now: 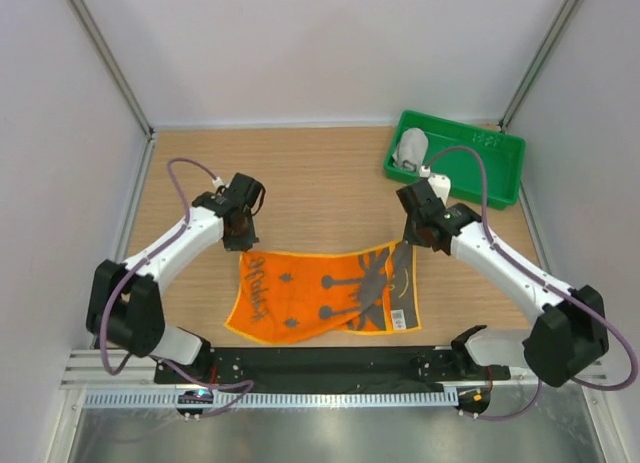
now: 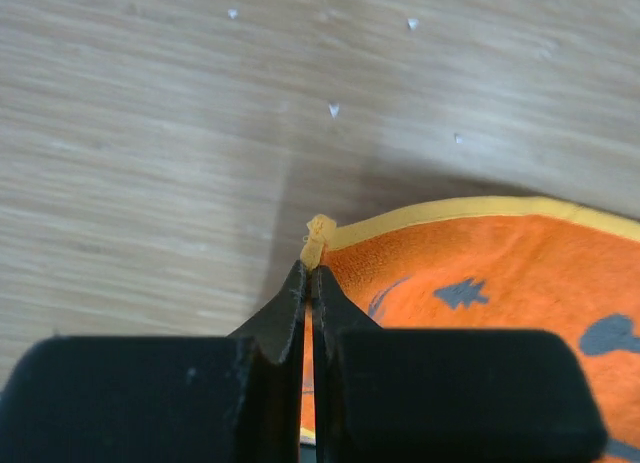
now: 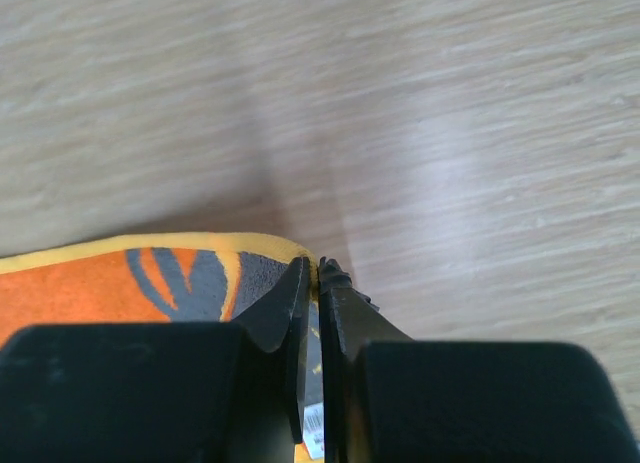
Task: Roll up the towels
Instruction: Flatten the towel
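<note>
Orange towel (image 1: 320,293) lies on the near surface (image 1: 320,183), far corners pinched in the closed left hand (image 2: 310,279) and right hand (image 3: 317,283). Soft, limp and light, it likely handles best by its hemmed corners. Grey towel (image 1: 411,148) sits in far-right tray (image 1: 500,178).

Pale wood-grain worktop (image 1: 320,173) boxed in by plain white panels.
Behind the worktop, a bare white back wall (image 1: 330,53); on either side of it, a white left panel (image 1: 50,183) and a white right panel (image 1: 600,133); at its far corners, a slanting left post (image 1: 105,53) and right post (image 1: 545,48) of grey metal; along its near edge, a slotted white strip (image 1: 330,398), then a brushed metal sheet (image 1: 330,438). Soft, even light, with a faint sheen and dim shadows on the worktop's grain.
</note>
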Controlling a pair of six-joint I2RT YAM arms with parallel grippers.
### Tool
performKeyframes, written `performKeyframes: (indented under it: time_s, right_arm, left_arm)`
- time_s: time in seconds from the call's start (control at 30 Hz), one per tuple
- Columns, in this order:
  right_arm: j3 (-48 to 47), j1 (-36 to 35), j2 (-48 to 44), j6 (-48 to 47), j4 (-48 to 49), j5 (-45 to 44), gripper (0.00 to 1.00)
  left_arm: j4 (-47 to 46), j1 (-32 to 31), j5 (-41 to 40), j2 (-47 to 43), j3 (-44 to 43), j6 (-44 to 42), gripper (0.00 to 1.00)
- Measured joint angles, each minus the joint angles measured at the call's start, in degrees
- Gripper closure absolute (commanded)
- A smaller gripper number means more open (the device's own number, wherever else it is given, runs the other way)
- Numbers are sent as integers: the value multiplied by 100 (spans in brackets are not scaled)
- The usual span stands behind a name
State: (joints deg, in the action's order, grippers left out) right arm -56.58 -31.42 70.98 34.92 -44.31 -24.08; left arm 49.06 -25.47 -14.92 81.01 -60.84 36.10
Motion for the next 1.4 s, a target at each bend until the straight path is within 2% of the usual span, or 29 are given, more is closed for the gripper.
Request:
performKeyframes:
  time_s: [0.1,0.23,0.27,0.3,0.33,0.37,0.4,0.47,0.5,0.53,0.6,0.77,0.87,0.93,0.97,1.07,1.1,1.17,1.27,1.4]
  right_arm:
    - [-79,490,472,-210,411,125,99]
    - [-529,590,1276,-505,802,247,99]
    - [-669,614,1504,-570,916,286,95]
    - [-793,632,1729,-636,1025,332,85]
    - [-916,654,1943,-682,1097,365,71]
    - [-1051,688,2157,-713,1123,387,52]
    - [-1233,737,2382,-730,1093,378,30]
    - [-1628,881,2809,-815,1043,326,18]
    - [-1849,962,3005,-852,953,264,13]
    - [-2046,1045,3152,-881,881,170,7]
    - [-2273,1189,3241,-905,743,-7,4]
    - [-2299,1421,2785,-933,387,-376,3]
    - [-1814,1416,2068,-931,409,-138,6]
    - [-1185,1410,1384,-916,492,315,12]
    - [-874,1399,1088,-887,507,601,22]
    - [76,1390,535,-750,713,1401,39]
    - [437,1390,446,-684,879,1746,52]
    - [1102,1390,409,-564,1088,2315,64]
    - [1746,1384,501,-409,1259,2837,67]
    - [1993,1377,568,-293,1423,3001,68]
  left_arm:
    - [-256,232,7,566,-205,-7,100]
    - [-555,339,-2,1086,-732,-55,99]
    - [-614,391,0,1237,-901,-74,100]
    - [-656,433,-7,1362,-1019,-83,99]
    - [-682,498,-20,1521,-1180,-105,94]
    - [-713,579,-37,1687,-1331,-144,86]
    - [-734,656,-48,1836,-1451,-166,71]
    - [-726,879,-50,2146,-1707,-216,56]
    - [-726,968,-57,2236,-1779,-205,43]
    - [-726,1075,-63,2297,-1825,-223,38]
    - [-693,1237,-125,2286,-1834,-186,29]
    - [-605,1287,-310,1834,-1751,-131,32]
    - [-699,1250,-177,1158,-1305,-33,33]
    - [-855,1220,-28,640,-798,31,34]
    - [-885,1193,26,422,-549,92,34]
    - [-1088,1099,258,9,166,195,36]
    - [-1139,1071,348,-81,411,243,36]
    - [-1261,1025,487,-188,850,293,36]
    - [-1355,1019,612,-210,1215,369,37]
    - [-1567,1019,710,-208,1287,420,38]
